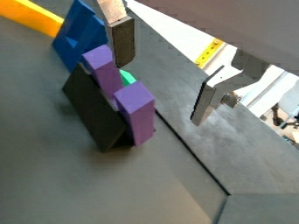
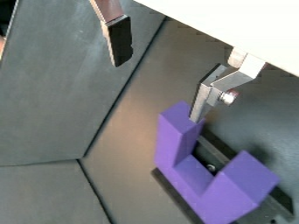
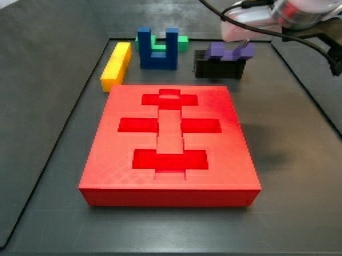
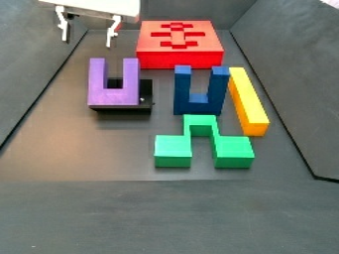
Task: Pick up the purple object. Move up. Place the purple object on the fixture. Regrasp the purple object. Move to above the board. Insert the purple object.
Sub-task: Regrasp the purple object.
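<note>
The small purple U-shaped plastic block [image 4: 114, 82] is resting on the dark blocky fixture [image 4: 122, 107], prongs pointing toward the far wall — nothing is gripping it. My two-finger gripper [image 4: 87, 32] is hovering above and behind the block, its jaws standing apart and empty. The blue U-shaped block [image 4: 200, 89] is sitting just beside the fixture; the large flat red board [image 4: 181, 41] is lying farther back.

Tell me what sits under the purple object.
The purple object rests on the dark fixture; their contact surface is hidden. The gripper, jaws open and empty, hangs beyond it, toward the board.
</note>
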{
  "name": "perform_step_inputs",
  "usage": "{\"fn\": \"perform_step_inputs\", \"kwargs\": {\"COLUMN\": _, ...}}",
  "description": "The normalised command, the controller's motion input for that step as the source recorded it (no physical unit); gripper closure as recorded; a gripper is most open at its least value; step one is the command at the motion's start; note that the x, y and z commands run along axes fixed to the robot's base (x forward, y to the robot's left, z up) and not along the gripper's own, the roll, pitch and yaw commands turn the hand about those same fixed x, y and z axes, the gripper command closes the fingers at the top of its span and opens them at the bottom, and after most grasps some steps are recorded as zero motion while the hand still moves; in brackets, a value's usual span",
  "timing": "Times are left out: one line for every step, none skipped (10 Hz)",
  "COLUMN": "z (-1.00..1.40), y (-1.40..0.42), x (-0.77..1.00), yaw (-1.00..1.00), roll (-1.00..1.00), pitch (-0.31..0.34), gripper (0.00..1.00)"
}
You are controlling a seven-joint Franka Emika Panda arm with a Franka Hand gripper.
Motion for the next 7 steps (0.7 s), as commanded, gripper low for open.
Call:
{"fn": "perform_step_inputs", "kwargs": {"z": -0.02, "y": 0.00, "x": 0.09, "yaw": -0.02, "roll": 0.00, "pitch": 0.020, "gripper": 0.00}}
{"fn": "perform_step_inputs", "kwargs": {"z": -0.08, "y": 0.09, "x": 0.09, "yaw": 0.17, "roll": 0.00, "pitch": 0.014, "gripper": 0.00}}
{"fn": "perform_step_inputs", "kwargs": {"z": 0.00, "y": 0.20, "x": 0.11, "yaw": 0.67, "roll": 0.00, "pitch": 0.000, "gripper": 0.00}}
{"fn": "perform_step_inputs", "kwargs": {"z": 0.00, "y": 0.04, "x": 0.28, "yaw": 0.61, "roll": 0.00, "pitch": 0.040, "gripper": 0.00}}
{"fn": "perform_step_inputs", "kwargs": {"z": 0.00, "y": 0.01, "x": 0.28, "yaw": 0.55, "roll": 0.04, "pitch": 0.049, "gripper": 0.00}}
{"fn": "perform_step_inputs", "kwargs": {"z": -0.08, "y": 0.00, "x": 0.19, "yaw": 0.45, "roll": 0.19, "pitch": 0.000, "gripper": 0.00}}
{"fn": "perform_step_inputs", "kwargs": {"z": -0.08, "y": 0.00, "x": 0.11, "yaw": 0.42, "roll": 0.22, "pitch": 0.000, "gripper": 0.00}}
